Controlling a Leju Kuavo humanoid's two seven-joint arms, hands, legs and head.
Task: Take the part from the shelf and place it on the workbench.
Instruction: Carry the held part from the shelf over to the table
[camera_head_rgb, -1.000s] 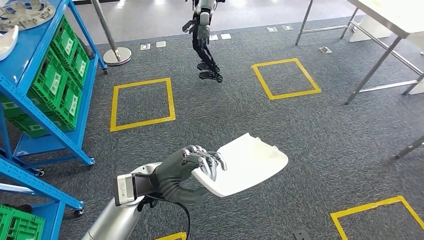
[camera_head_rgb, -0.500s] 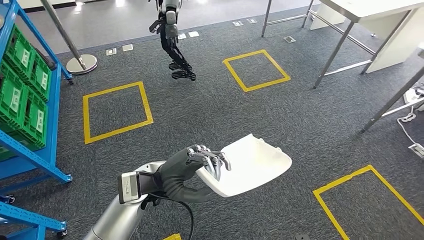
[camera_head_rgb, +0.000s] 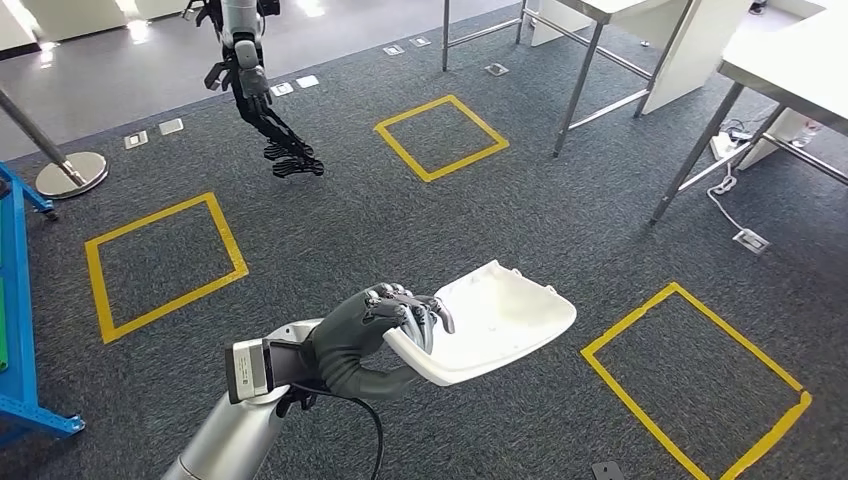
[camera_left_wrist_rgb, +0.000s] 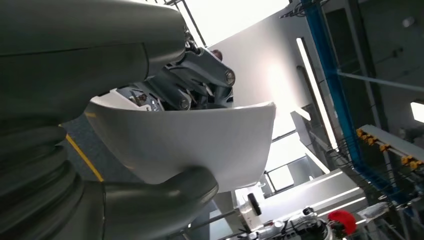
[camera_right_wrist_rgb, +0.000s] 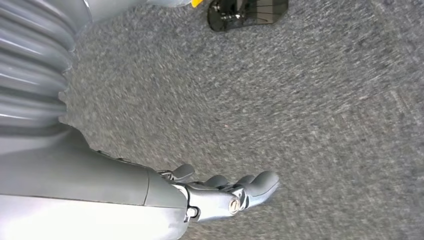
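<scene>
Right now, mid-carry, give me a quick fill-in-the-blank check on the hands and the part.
1. The white part is held by the ____ hand.
2. The right hand hangs over grey ____ and holds nothing.
3. The squares taped on the floor are ____ in colour.

Missing words: left; carpet; yellow

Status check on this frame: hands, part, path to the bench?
Left hand grips white part at its edge, carried over carpet. Right hand hangs empty, fingers apart. Workbench ahead to the right, floor between bare.
</scene>
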